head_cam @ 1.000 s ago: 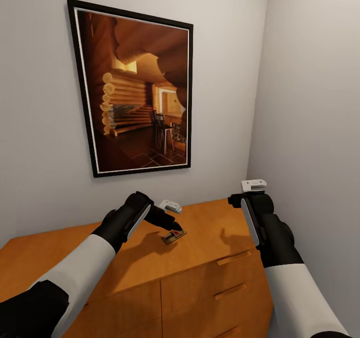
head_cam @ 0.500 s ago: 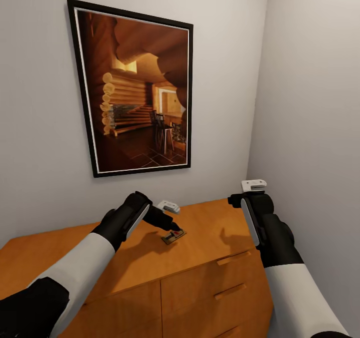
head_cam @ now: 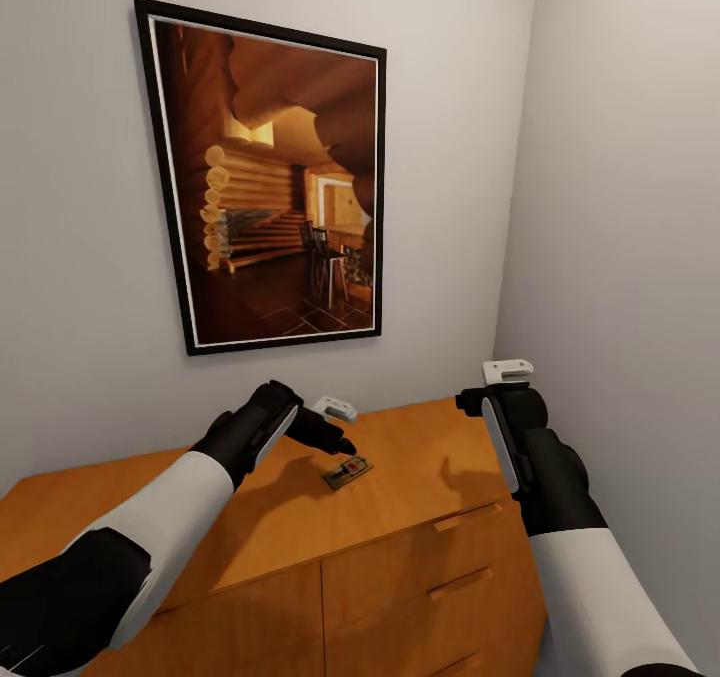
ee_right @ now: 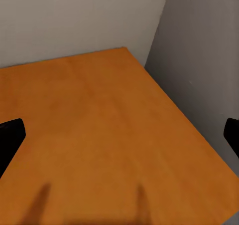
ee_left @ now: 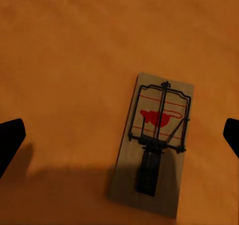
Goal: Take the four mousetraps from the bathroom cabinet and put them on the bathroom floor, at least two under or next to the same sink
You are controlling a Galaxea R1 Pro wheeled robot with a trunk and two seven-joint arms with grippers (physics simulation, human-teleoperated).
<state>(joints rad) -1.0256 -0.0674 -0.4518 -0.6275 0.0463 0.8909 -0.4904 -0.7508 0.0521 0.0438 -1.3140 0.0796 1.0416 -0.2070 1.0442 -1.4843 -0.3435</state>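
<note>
Head view: one mousetrap (head_cam: 347, 472) lies flat on the cabinet (head_cam: 300, 517) top, below a framed picture (head_cam: 270, 189). The left tool (head_cam: 343, 446) hovers just above it; the right tool (head_cam: 507, 377) hangs over the cabinet's far corner, its state unclear here.

Left wrist view: fingertips (ee_left: 11, 137) spread wide, the trap (ee_left: 154, 141) between them, nothing gripped.

Right wrist view: fingertips (ee_right: 11, 135) wide apart over bare wood, empty.

Judgement: this trap not yet lifted; no floor placement is evidenced.
</note>
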